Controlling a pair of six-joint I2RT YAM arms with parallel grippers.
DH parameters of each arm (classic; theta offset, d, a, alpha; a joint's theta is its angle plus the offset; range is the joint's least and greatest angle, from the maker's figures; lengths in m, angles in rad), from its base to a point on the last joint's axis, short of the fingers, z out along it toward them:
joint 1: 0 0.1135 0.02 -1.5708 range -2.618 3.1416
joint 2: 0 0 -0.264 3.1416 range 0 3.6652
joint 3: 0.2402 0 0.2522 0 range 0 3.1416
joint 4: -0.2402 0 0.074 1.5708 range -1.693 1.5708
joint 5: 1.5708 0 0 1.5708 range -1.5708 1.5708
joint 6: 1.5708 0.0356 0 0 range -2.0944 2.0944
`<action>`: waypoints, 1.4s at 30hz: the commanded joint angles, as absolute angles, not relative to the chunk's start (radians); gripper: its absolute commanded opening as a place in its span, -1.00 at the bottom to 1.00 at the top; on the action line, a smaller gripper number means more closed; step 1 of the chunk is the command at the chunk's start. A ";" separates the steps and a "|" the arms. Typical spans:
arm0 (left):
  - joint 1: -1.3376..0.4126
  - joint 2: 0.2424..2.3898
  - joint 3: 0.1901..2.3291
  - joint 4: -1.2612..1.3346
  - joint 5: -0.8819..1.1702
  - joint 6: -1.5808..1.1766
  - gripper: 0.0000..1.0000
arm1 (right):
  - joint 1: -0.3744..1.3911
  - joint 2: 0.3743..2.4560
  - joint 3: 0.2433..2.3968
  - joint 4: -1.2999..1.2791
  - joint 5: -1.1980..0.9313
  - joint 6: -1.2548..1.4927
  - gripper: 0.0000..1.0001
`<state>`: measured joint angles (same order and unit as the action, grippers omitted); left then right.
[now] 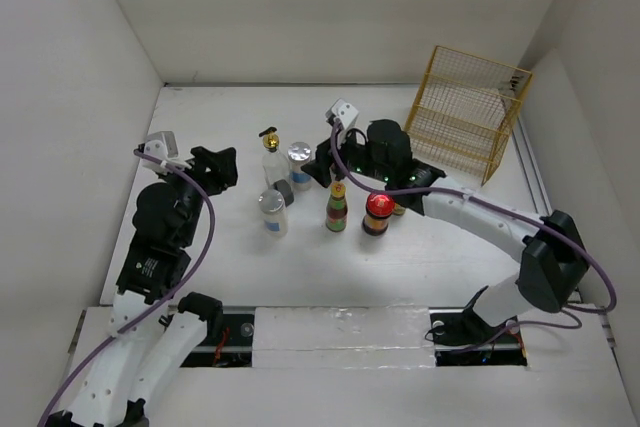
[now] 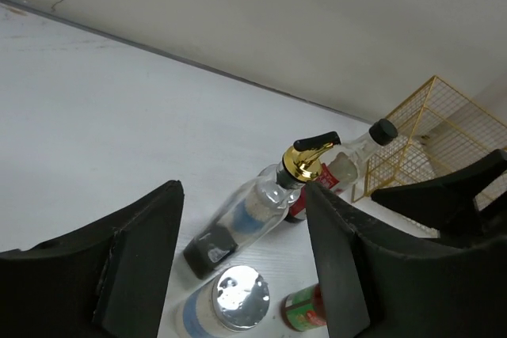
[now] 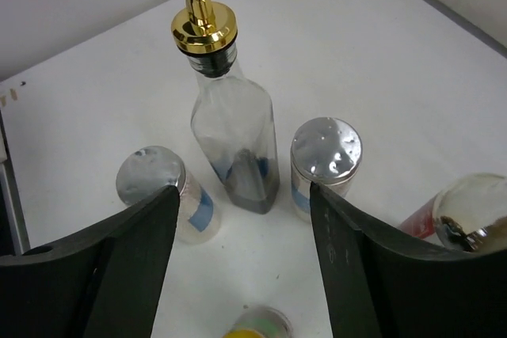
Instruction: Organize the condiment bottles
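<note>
Condiment bottles are grouped around the middle of the worktop, slightly toward the far edge. The gold-spout clear bottle (image 1: 272, 162) is stood upright, with a silver-lidded shaker (image 1: 299, 160) just beside it on the right-edge side. A second shaker (image 1: 272, 211) is placed closer to the near edge, apart from both. Toward the right edge from it, the yellow-capped sauce bottle (image 1: 337, 209) and the red-lidded dark jar (image 1: 377, 213) are set side by side, close but not seen to touch. A black-capped bottle (image 2: 379, 134) is made out in the left wrist view and partly at the right edge of the right wrist view, beyond the gold-spout clear bottle and in front of the yellow wire basket (image 1: 470, 112), which is placed at the far right corner.

The left gripper (image 1: 224, 169) is held on the left-edge side of the group, its jaws spread wide and empty. The gold-spout clear bottle and the second shaker are framed in the gap ahead of its fingers (image 2: 135, 259). The right gripper (image 1: 325, 169) is held on the right-edge side, just beside the silver-lidded shaker. Its jaws are likewise parted and empty, and the gold-spout clear bottle and both shakers are seen beyond its tips. Neither gripper is touching a bottle.
</note>
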<state>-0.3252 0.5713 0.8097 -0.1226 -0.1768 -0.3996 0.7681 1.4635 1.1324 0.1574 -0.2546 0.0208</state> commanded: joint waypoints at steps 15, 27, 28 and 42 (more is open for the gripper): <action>-0.321 0.611 0.802 -0.075 -0.161 -0.411 0.26 | 0.785 1.776 1.443 0.281 -0.414 -0.008 0.55; -0.321 0.601 0.802 -0.066 -0.152 -0.411 0.26 | 0.785 1.884 1.502 0.437 -0.525 0.095 0.46; -0.321 0.601 0.802 -0.066 -0.152 -0.411 0.26 | 0.785 1.893 1.512 0.448 -0.540 0.104 0.42; -0.321 0.601 0.802 -0.066 -0.143 -0.411 0.26 | 0.785 1.908 1.529 0.675 -0.540 0.255 -0.64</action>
